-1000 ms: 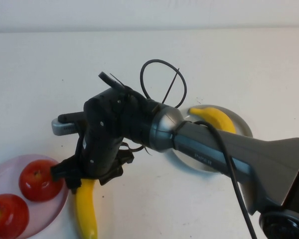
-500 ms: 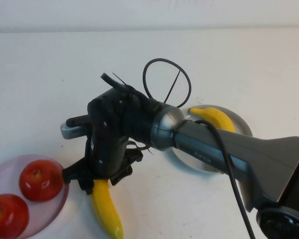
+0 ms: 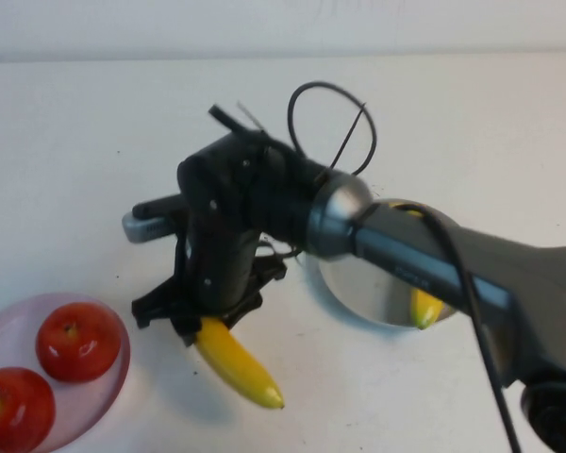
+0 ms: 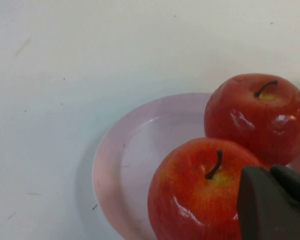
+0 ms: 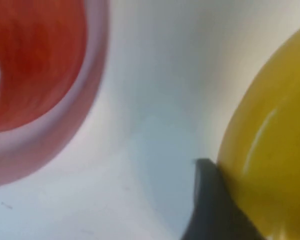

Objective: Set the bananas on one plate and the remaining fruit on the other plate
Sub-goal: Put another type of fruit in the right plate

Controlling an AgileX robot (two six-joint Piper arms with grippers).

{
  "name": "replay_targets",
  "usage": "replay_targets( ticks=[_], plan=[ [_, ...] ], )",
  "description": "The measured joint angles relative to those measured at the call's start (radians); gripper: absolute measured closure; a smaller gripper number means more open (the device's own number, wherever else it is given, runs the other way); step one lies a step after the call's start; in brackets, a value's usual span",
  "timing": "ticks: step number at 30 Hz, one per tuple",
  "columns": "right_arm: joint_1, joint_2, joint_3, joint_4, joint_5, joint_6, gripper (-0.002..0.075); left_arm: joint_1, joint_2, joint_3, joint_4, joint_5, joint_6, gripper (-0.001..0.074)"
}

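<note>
Two apples sit on the pink plate; beside it the right claw clamps one banana, while the left claw holds nothing.

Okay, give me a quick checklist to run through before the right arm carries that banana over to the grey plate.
1. Right gripper shut on the held banana: ok.
2. Held banana lifted off the table: cannot tell, though its shadow suggests so.
3. Room on the grey-blue plate beside the other banana: ok.
4. Both apples on the pink plate: ok.
5. Left gripper out of the path, off to the side of the apples: ok.
</note>
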Motion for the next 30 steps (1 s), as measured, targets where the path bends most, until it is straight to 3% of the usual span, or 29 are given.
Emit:
replay_targets(
  ticks=[8,16,25,30],
  plan=[
    [-0.155,-0.125,0.036,-0.199,0.011,-0.002,0.0405,0.000,0.000,0.000,0.000,0.000,0.000,0.0733],
    [-0.293,-0.124,0.149,-0.216,0.017,-0.002,0.0405,0.000,0.000,0.000,0.000,0.000,0.000,0.0733],
    [-0.328,-0.079,0.153,-0.197,0.017,-0.030,0.0405,0.000,0.000,0.000,0.000,0.000,0.000,0.0733],
    [-0.331,-0.078,0.153,-0.181,0.017,-0.032,0.0343,0.000,0.000,0.000,0.000,0.000,0.000,0.0733]
  ],
)
